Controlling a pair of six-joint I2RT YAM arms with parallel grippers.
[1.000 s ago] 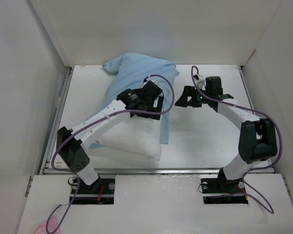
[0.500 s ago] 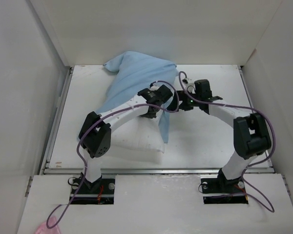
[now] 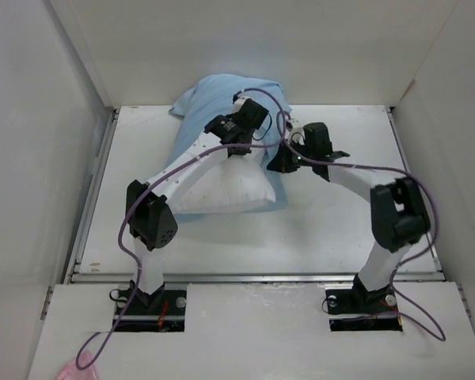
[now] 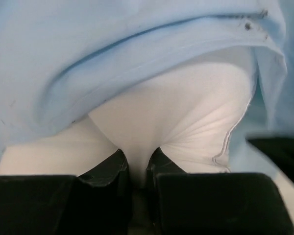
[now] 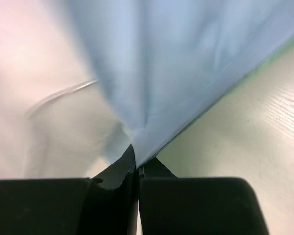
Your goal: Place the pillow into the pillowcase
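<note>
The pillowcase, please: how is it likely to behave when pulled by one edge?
Probably floppy: the pillowcase gathers into folds where the right gripper pinches it. Likely light, since it drapes loosely over the pillow. It should follow the pull rather than hold shape.

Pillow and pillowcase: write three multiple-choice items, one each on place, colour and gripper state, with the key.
1. The pillowcase lies: A. draped over the far end of the pillow; B. beside the arm bases; C. folded at the near right.
2. The pillow is: A. red; B. white; C. black.
3. The left gripper is: A. wide open; B. out of view; C. shut on the pillow.
Key: 1 A, the left wrist view shows blue cloth overlapping the white cushion; 2 B, it is plainly white in the top view; 3 C, its fingers pinch a white fold.
</note>
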